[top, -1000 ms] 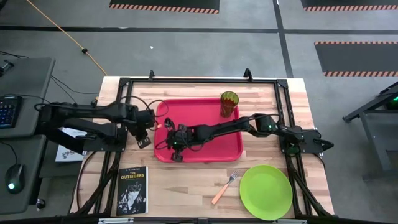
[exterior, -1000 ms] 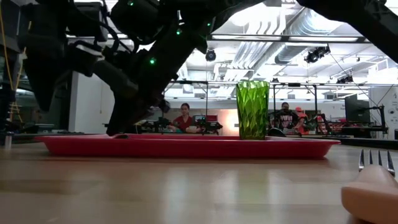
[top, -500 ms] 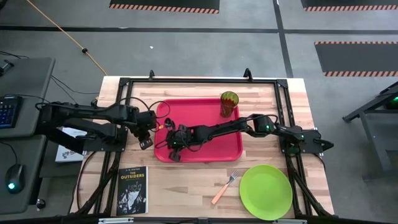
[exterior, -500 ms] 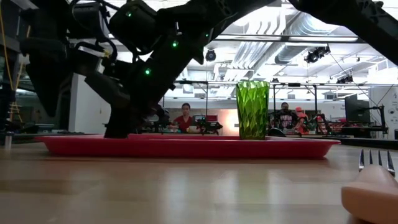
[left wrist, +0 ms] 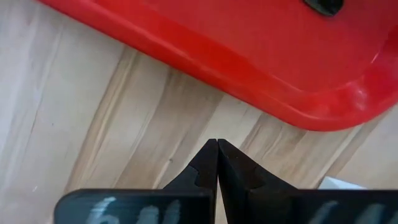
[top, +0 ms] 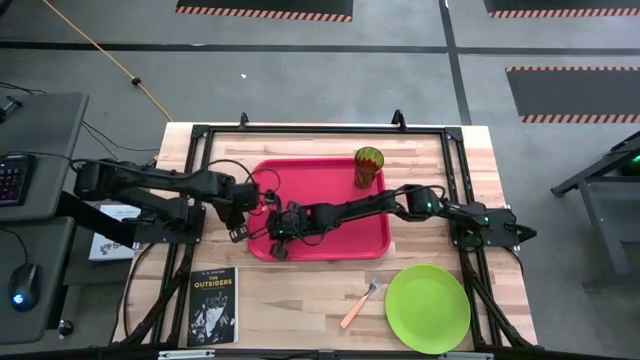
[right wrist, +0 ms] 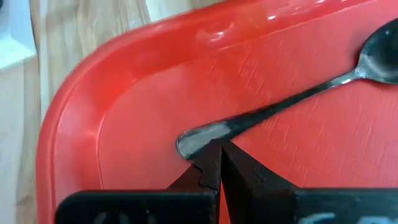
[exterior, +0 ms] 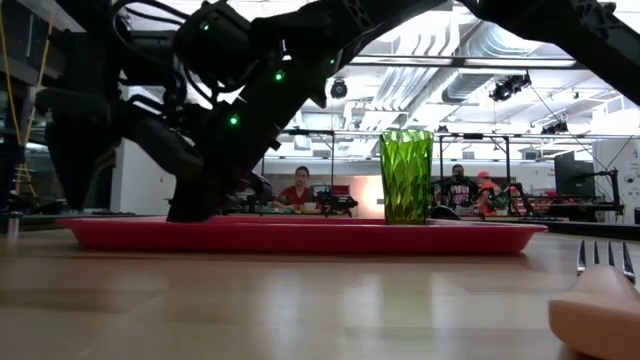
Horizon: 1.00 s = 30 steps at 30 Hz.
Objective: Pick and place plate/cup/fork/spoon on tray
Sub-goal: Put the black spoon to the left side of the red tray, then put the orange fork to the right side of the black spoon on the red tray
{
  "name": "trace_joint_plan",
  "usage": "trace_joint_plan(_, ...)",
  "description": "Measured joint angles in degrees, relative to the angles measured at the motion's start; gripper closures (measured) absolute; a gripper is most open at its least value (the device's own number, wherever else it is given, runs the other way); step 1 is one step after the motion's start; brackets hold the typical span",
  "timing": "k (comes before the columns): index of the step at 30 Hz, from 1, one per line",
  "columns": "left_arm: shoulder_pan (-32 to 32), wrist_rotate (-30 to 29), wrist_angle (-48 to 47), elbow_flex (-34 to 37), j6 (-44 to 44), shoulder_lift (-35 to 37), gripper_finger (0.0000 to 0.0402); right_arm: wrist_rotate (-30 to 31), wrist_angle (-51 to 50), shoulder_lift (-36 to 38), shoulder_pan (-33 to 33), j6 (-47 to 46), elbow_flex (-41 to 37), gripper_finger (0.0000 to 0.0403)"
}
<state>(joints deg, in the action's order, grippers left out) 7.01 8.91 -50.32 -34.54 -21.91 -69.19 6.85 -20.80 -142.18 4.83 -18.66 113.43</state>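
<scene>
- The right gripper (top: 279, 237) reaches far across the large red rectangular plastic tray (top: 335, 180) to its near-left corner. Its fingers (right wrist: 208, 163) are pressed together with nothing between them, the tips just touching the handle end of the small dark metallic spoon (right wrist: 298, 93).
- The spoon lies flat on the tray floor, its round bowl pointing away from the right gripper. With the jaws closed beside the handle and not around it, my guess is the spoon has been set down here, or is being nudged into place.
- The left gripper (top: 238, 222) sits just outside the tray's left rim, over bare wooden table (left wrist: 74, 124). Its fingers (left wrist: 211, 163) are also pinched together and empty, the tray's rounded corner just ahead of them. It may be parked there to steady the tray or simply to wait; I cannot tell which.
- The small translucent olive-green tumbler, the cup (top: 368, 165), stands upright in the tray's far corner, well away from both grippers, so it looks already placed.
- The small fork with silver tines and orange handle (top: 360, 302) and the round flat lime-green plate (top: 427, 308) lie side by side on the table, off the tray, well apart from the right gripper and on its own arm's side. They appear to be what remains.
- A black paperback book (top: 212, 305) lies on the table near the left gripper, apart from the tray.
</scene>
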Motion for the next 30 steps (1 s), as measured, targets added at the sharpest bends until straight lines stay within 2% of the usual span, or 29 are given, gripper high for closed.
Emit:
trace_joint_plan(8,0.0,0.0,4.0,0.0,-0.3,-2.6,0.0401,-1.1,3.8,-1.0,0.6,-4.4,0.1,0.0403)
trace_joint_plan(19,-0.1,0.5,3.6,0.0,-0.4,-1.5,0.0402,-1.1,4.5,-1.0,0.1,-3.3,0.9,0.0403)
trace_joint_plan(25,0.5,0.6,2.6,0.0,-0.1,4.0,0.0402,-3.5,-3.1,3.0,-1.2,-1.1,0.9,0.0403)
trace_joint_plan(30,1.5,0.6,2.3,0.0,0.0,10.9,0.0401,-7.2,-19.7,8.1,-1.7,5.1,0.8,0.0403)
